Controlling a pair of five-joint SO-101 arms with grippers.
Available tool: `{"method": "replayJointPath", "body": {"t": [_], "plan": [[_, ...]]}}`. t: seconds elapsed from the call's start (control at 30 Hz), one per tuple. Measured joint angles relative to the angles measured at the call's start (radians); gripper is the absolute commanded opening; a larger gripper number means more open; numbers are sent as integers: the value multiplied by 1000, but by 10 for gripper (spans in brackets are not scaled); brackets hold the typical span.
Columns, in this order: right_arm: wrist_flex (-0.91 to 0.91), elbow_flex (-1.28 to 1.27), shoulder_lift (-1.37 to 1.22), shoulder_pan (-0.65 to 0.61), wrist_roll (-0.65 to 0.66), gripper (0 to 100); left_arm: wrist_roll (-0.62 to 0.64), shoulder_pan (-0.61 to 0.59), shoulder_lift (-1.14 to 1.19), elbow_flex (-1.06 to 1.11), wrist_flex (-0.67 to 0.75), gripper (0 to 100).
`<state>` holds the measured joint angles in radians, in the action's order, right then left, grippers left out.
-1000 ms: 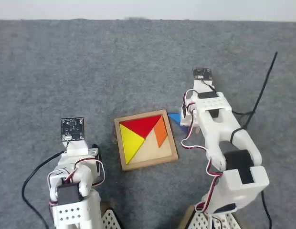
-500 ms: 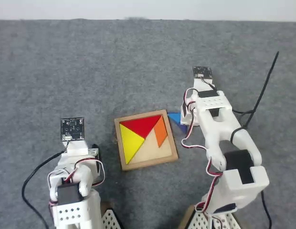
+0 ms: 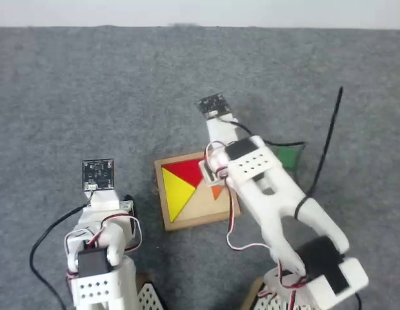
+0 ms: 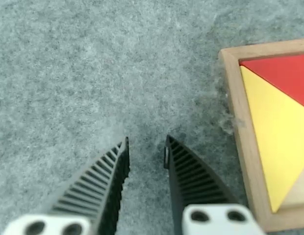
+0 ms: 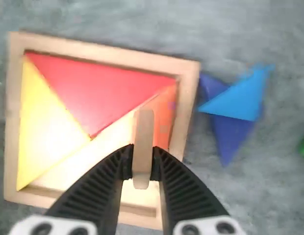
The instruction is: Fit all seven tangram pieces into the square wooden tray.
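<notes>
Tray (image 3: 159,194): sitting mid-frame in the high view, holding red piece (image 5: 103,93), yellow piece (image 5: 44,127), orange piece (image 5: 166,117).
Right claw (image 5: 142,152): clenching a pale piece (image 5: 142,125) and hanging directly over the tray's bare floor (image 3: 203,206). The piece's long axis is running along the fingers.
Left claw (image 4: 146,147): hanging released and empty over the tabletop (image 4: 68,58), left of the tray.
Blue pieces (image 5: 238,100), green piece (image 3: 290,157): lying outside, right of the tray.

High view: my right arm (image 3: 264,187) covers the tray's (image 3: 160,194) right side; orange piece (image 3: 217,192) barely peeks out. Right of tray, green piece (image 3: 290,157) half hidden. Left wrist view cuts the tray off. Over tray, pale piece (image 5: 143,128): I can't tell its shape.
</notes>
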<state>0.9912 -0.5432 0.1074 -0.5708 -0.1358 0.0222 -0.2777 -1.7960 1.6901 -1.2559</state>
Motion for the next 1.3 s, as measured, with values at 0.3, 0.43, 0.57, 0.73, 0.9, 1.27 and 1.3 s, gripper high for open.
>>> {"method": "replayJointPath", "body": {"t": [0.3, 0.43, 0.57, 0.73, 0.9, 1.27, 1.3], "plan": [[-12, 20, -152, -5, 0, 27, 0, 0, 0, 0, 0, 111], [-12, 43, -167, -26, 0, 127, 0, 0, 0, 0, 0, 111], [-12, 43, -167, -80, 0, 151, 0, 0, 0, 0, 0, 111], [-12, 43, -144, -98, 0, 151, 0, 0, 0, 0, 0, 111], [-11, 43, -144, -117, 0, 151, 0, 0, 0, 0, 0, 111], [-11, 43, -144, -180, 0, 150, 0, 0, 0, 0, 0, 111], [-11, 43, -144, -180, 0, 140, 0, 0, 0, 0, 0, 111]]}}
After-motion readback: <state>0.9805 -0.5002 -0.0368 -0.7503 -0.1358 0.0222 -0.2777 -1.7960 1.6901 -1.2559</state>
